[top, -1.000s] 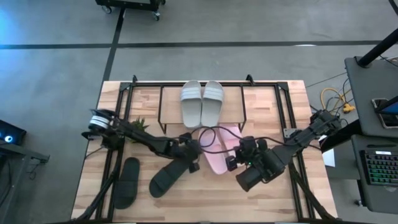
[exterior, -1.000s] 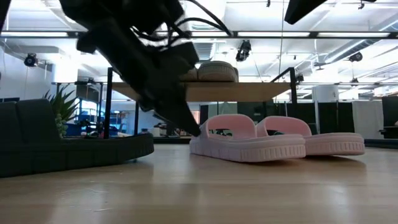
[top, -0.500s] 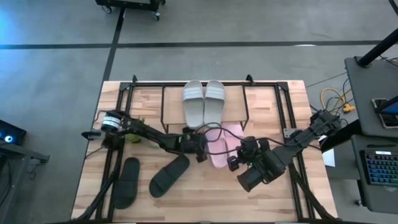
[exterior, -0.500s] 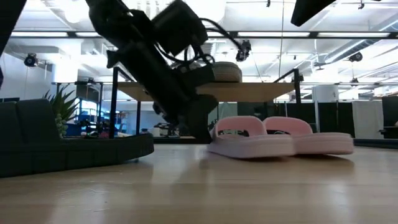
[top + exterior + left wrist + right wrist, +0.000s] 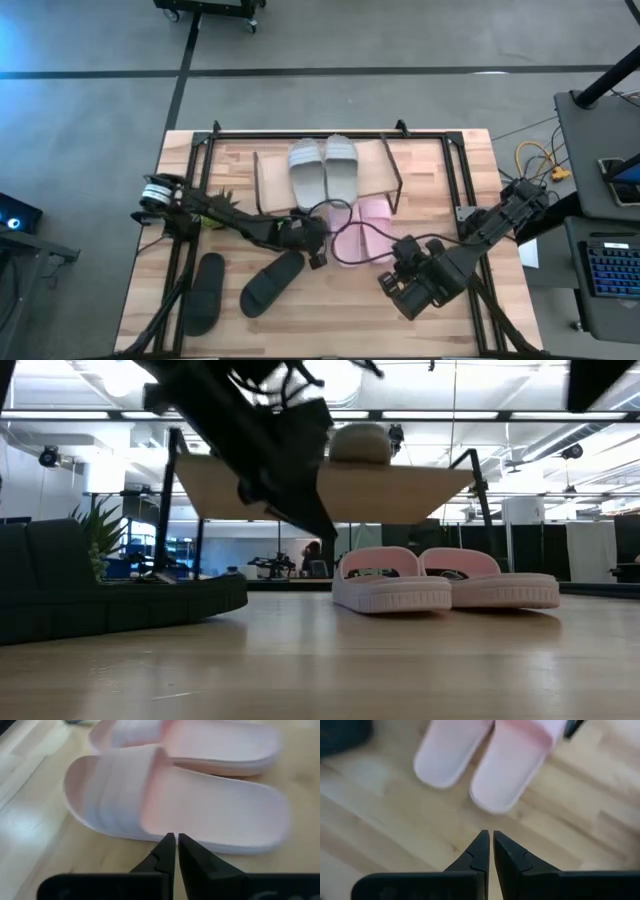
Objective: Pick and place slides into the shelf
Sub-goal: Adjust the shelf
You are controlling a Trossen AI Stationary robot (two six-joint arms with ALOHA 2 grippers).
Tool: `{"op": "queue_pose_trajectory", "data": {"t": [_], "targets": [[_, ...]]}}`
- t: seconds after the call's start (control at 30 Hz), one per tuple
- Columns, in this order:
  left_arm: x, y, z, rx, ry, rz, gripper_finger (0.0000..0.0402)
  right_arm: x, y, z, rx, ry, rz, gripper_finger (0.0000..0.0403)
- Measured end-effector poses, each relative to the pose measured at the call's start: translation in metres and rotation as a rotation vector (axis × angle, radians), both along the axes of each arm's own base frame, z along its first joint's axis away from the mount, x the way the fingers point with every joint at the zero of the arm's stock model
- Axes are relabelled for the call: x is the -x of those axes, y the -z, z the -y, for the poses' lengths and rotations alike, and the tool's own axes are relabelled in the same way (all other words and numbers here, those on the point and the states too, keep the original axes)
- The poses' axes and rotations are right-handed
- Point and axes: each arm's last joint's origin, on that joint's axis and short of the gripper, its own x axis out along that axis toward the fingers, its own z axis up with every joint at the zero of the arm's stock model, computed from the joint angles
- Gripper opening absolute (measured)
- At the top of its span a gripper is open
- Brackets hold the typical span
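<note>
The desk (image 5: 440, 170) carries the shelf (image 5: 372, 168), which stands tilted beyond the left hand (image 5: 318, 252), its board bearing two grey-green slides (image 5: 323, 170). Two black slides (image 5: 236, 287) lie behind that hand, toward its arm's side. Two pink slides (image 5: 170, 795) lie side by side just ahead of it. Both the left and the right hand (image 5: 395, 283) have fingers pressed together, holding nothing; the right hovers just short of the pink pair.

This looks like a big robot lab or workshop. The floor (image 5: 90, 130) is bare grey concrete. Long lights (image 5: 520, 415) and pipes hang from the high ceiling. A keyboard (image 5: 612, 270) sits on a desk beside the wooden table (image 5: 470, 180).
</note>
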Motion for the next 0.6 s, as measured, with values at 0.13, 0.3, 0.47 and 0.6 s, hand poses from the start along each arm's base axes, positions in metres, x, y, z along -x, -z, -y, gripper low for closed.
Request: {"op": "queue_pose_trajectory", "data": {"t": [0.13,0.3,0.47,0.6], "targets": [[0.009,-0.01,0.017,0.004,0.052,0.029,0.0008,0.007,0.01,-0.005,-0.018,0.04,-0.02,0.0018],[0.012,0.002,0.022,-0.021,0.057,-0.001,0.0008,0.008,0.013,-0.004,-0.012,0.067,-0.016,0.0018],[0.01,0.033,0.02,-0.031,0.052,-0.066,0.0008,0.007,0.013,-0.004,-0.014,0.079,-0.011,0.0018],[0.003,0.053,0.024,0.005,0.088,-0.057,0.0008,0.007,0.013,-0.004,-0.014,0.078,-0.011,0.0018]]}}
